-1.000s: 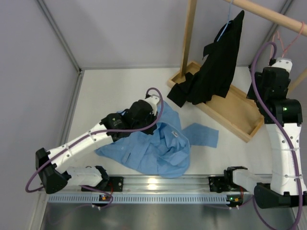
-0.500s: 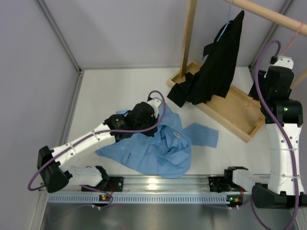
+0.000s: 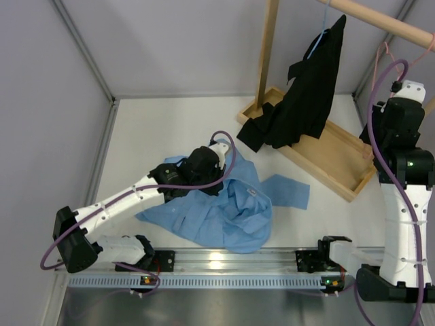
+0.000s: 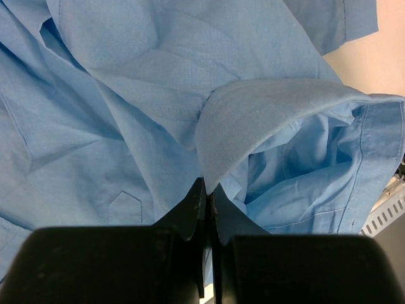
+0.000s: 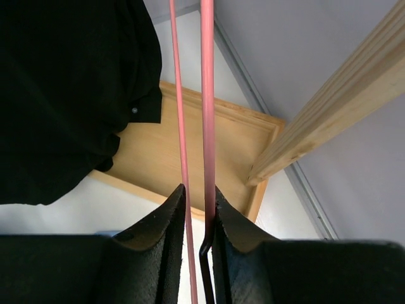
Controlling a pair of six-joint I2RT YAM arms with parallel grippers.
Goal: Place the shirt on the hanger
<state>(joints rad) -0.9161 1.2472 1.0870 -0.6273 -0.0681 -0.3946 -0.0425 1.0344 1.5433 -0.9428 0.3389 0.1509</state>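
Observation:
The light blue shirt [image 3: 224,207] lies crumpled on the white table in front of the arms. My left gripper [image 3: 204,178] rests on its upper left part, jaws shut on a fold of the shirt [image 4: 253,107] next to the collar. The pink wire hanger [image 5: 207,95] runs between my right gripper's fingers; the right gripper [image 5: 197,190] is closing on it, high at the far right by the wooden rail. In the top view only a bit of the hanger [image 3: 382,53] shows above the right gripper [image 3: 401,92].
A black garment [image 3: 306,92] hangs on a light blue hanger from the wooden rail [image 3: 387,20], trailing into the wooden tray base [image 3: 340,159] of the rack. A grey corner post stands at the left.
My right gripper has nearly closed on the pink hanger by the rail. My left gripper has shifted slightly on the shirt, still holding the fabric.

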